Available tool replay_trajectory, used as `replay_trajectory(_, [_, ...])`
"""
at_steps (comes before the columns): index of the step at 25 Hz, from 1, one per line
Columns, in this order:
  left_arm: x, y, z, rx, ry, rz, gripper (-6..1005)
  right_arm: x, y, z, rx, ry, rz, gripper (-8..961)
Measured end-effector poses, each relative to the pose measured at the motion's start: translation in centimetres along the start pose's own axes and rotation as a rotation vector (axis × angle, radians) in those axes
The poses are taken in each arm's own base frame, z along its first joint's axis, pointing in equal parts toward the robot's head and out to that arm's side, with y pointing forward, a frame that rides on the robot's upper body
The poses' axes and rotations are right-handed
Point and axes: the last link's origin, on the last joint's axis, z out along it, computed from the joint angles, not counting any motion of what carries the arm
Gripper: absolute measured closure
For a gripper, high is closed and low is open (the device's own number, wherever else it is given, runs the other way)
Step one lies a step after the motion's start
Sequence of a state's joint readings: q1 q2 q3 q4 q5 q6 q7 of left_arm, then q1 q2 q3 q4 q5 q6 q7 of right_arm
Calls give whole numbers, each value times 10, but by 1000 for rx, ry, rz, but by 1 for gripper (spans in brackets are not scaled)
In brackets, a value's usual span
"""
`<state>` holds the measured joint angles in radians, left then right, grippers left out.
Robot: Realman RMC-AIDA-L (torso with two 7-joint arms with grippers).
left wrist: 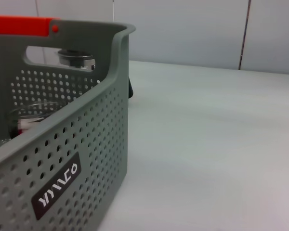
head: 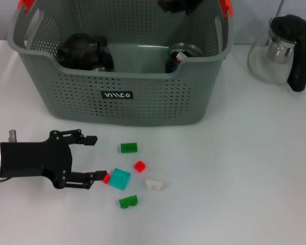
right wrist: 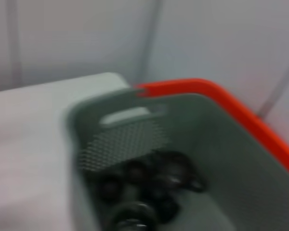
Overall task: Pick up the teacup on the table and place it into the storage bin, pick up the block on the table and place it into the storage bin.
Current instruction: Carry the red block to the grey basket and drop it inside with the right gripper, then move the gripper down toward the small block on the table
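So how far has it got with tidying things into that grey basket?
A cup-like glass item already lies inside the storage bin, so the teacup step looks done. The left gripper is open above the table, one finger beside a small red block; nothing is held. Some blocks, such as the teal block, are on the table. The right gripper hangs over the bin's back rim.

Lab test bench: bare white table [head: 245, 178], plain panelled wall [left wrist: 192, 29] (no furnishings).
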<state>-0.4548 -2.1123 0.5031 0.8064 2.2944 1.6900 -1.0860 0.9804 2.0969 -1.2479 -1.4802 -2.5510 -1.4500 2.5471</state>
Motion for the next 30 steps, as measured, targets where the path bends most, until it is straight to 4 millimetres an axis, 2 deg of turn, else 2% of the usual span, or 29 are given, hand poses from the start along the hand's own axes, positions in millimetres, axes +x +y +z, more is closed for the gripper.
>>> replay_trajectory(4, [1, 0, 0, -1, 1, 2, 153, 13, -27, 29, 96, 56, 44, 649])
replay_trajectory(7, [1, 0, 0, -1, 1, 2, 153, 24, -39, 51, 135, 99, 58, 649])
replay_trajectory(13, [1, -1, 0, 0, 2, 2, 153, 33, -45, 77, 172, 126, 47, 649])
replay_trajectory(22, [1, -1, 0, 0, 2, 1, 152, 37, -36, 90, 164, 157, 14, 648])
replay_trajectory(30, [-1, 1, 0, 0, 0, -4, 152, 31, -36, 86, 177, 141, 13, 446])
